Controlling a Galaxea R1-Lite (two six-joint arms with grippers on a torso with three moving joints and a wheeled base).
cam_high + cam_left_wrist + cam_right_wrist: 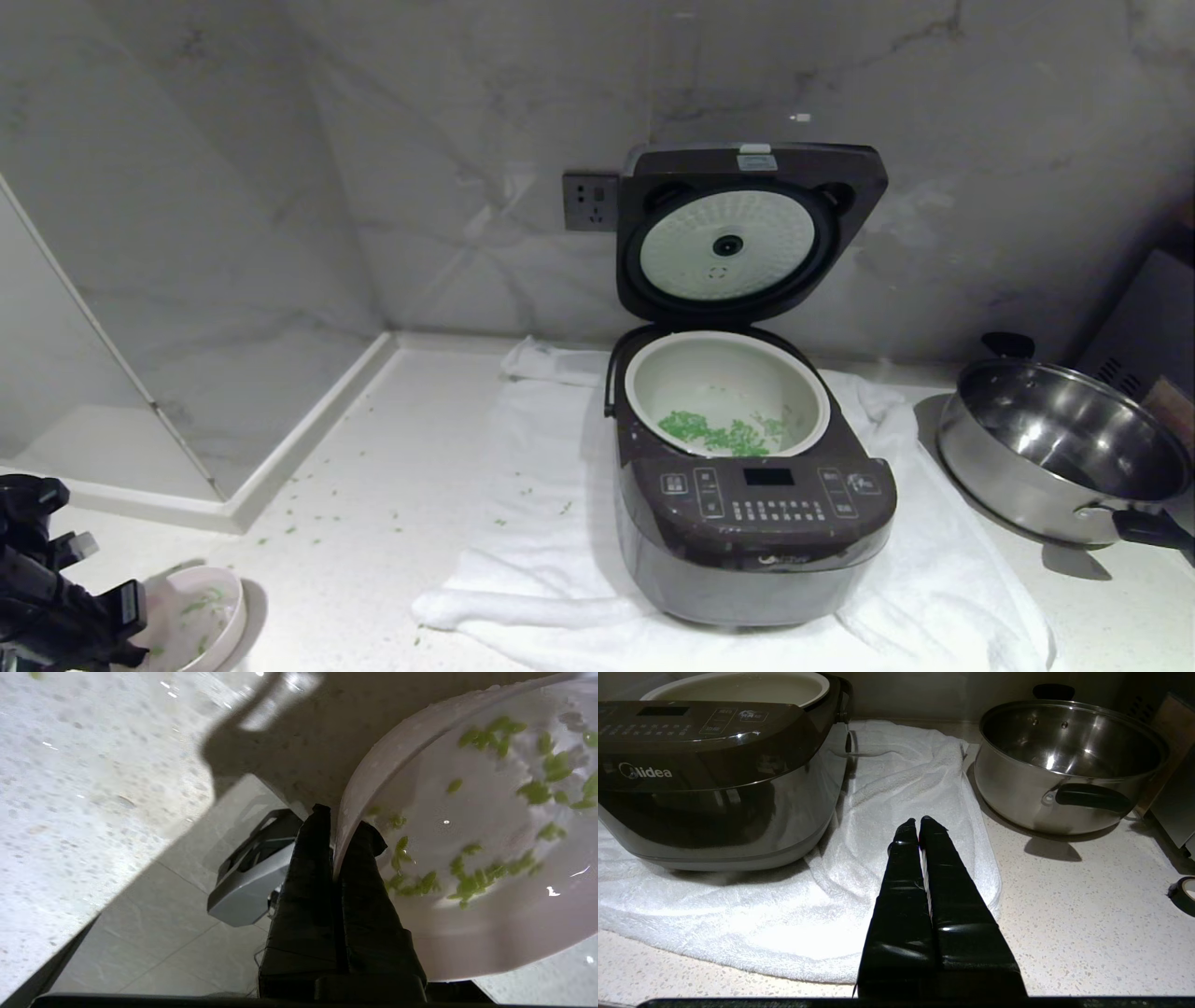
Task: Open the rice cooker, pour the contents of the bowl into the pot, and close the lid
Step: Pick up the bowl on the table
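My left gripper clamped on bowl rim, few green bits inside; rice cooker well off to the right, lid up, pot w/ greens; right gripper closed, idle.

The rice cooker is dark glossy brown, its lid lined with a pale dimpled plate. The pot is pale greenish-white, holding bright green contents. A white towel covers the speckled off-white desk. The bowl is white inside, flecked green. The steel pan is shiny silver with black handles. The wall is grey-veined marble.
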